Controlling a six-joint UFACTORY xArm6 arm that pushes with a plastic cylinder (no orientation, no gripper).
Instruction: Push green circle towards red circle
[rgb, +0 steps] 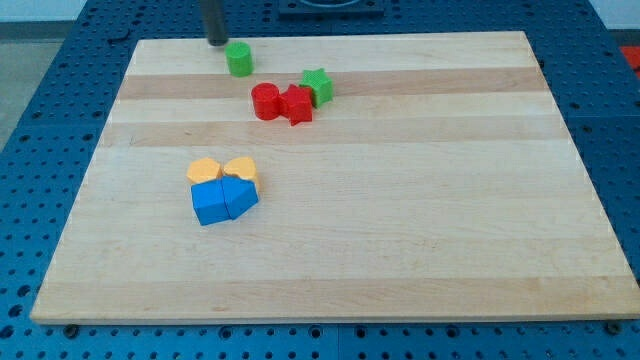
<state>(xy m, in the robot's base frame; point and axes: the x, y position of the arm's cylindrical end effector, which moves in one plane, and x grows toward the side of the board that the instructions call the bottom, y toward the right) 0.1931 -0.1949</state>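
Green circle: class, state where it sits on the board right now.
The green circle sits near the view's top, left of centre, just right of my tip. The red circle lies below it, slightly toward the view's right.

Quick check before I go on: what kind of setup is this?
Likely a lab bench for robot pushing tests: a wooden board on a blue perforated table, small coloured blocks such as the green circle and red circle, my tip beside the green circle.
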